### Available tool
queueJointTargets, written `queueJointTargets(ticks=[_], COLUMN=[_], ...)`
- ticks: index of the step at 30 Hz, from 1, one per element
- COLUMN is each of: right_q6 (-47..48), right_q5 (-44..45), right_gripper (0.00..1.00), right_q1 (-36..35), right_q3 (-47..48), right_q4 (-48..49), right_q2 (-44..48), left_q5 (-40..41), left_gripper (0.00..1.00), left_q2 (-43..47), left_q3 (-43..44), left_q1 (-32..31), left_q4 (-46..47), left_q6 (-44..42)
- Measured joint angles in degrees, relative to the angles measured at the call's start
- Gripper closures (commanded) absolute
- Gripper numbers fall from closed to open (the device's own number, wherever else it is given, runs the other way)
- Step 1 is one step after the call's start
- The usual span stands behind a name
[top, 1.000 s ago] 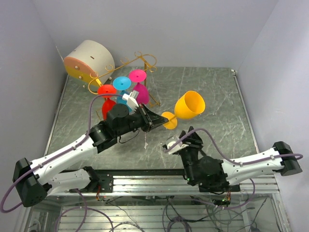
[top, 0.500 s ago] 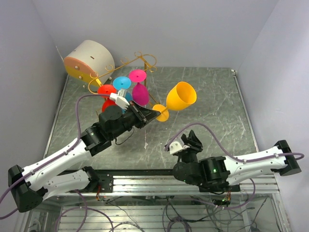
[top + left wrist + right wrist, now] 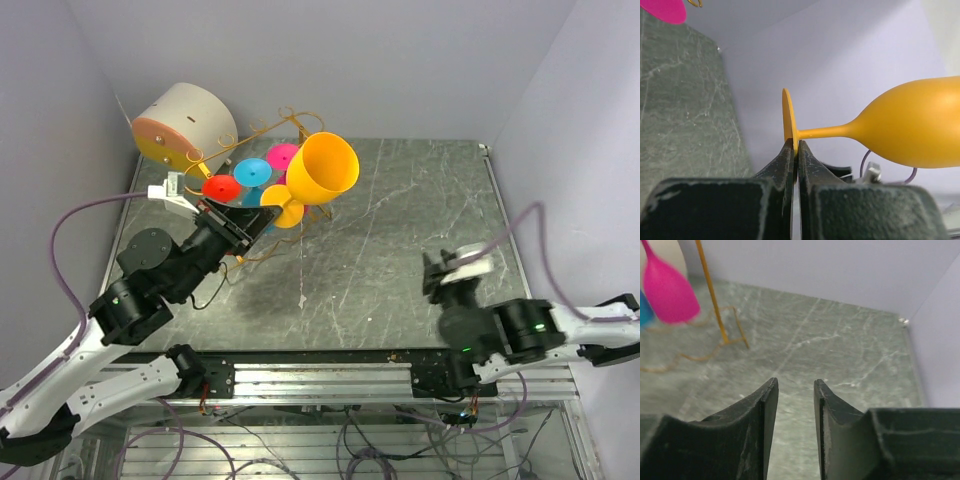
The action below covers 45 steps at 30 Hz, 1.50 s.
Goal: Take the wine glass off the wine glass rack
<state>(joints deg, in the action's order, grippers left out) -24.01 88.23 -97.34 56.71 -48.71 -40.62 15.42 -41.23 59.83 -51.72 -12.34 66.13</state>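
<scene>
Left pincer (image 3: 795,147) clenching on foot of yellow glass (image 3: 912,127), pads pinching disc edge-on. Am holding glass aloft, stem lying sideways. Bowl overlapping scroll end of rack (image 3: 290,120) in top view; contact with wire, cannot tell. Red glass (image 3: 221,187), blue glass (image 3: 252,172), pink glass (image 3: 283,156) hanging on rack. Right pincer (image 3: 792,390) standing parted, gripping nothing, hovering over table (image 3: 420,200), well apart from rack.
</scene>
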Motion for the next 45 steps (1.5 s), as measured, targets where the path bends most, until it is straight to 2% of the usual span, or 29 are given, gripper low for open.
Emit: queueJointTargets(ticks=[2,6,9,16,17,21,26,31,35,38,41,43,45], right_q6=[-1.44,3.91,5.53,2.49,3.13,5.79,7.48,9.77,15.04,20.35,29.94,41.86,60.11], right_q5=[0.04,0.61,1.31,1.07,0.96,0.87,1.33,1.60,1.53,1.27,1.18,1.25,1.16], right_gripper=[0.68,0.68,0.67,0.64,0.61,0.60,0.61,0.61,0.61,0.58,0.53,0.50,0.47], right_q1=[0.00,0.00,0.00,0.00,0.00,0.00,0.00,0.00,0.00,0.00,-0.02,-0.02,-0.02], right_q3=[3.52,10.14,16.17,31.91,33.38,40.11,54.58,68.63,72.63,72.41,68.04,61.46,51.39], right_q4=[-0.35,6.43,7.58,-3.63,-4.20,-6.34,-10.84,-14.91,-14.05,-10.54,0.15,13.70,35.80], right_q2=[3.69,11.76,12.04,0.66,-0.13,-0.98,-3.21,-11.58,-18.80,-22.45,-22.97,-21.42,-18.86], left_q5=[0.42,0.39,0.20,-1.07,-1.40,-2.21,-2.38,-2.14,-2.12,-2.27,-2.82,-3.08,-3.15], left_gripper=[0.93,0.93,0.93,0.93,0.93,0.93,0.93,0.93,0.93,0.93,0.93,0.93,0.93], left_q2=[0.20,-1.27,-2.60,-3.56,-3.52,-3.21,-0.92,1.88,2.12,1.66,1.07,0.81,0.79], left_q3=[0.94,1.09,1.07,1.03,1.16,2.27,4.74,7.23,8.61,8.81,9.05,9.57,10.49], left_q1=[0.00,0.00,0.00,0.00,0.00,-0.02,-0.02,-0.02,-0.02,-0.02,-0.02,-0.02,-0.02], left_q4=[-0.72,-2.86,-4.24,-5.97,-6.27,-7.91,-10.32,-12.63,-13.33,-13.66,-14.12,-14.36,-15.06], left_q6=[-0.87,-2.38,-3.08,-4.72,-4.98,-6.05,-7.61,-9.07,-10.32,-11.21,-12.22,-12.90,-13.49])
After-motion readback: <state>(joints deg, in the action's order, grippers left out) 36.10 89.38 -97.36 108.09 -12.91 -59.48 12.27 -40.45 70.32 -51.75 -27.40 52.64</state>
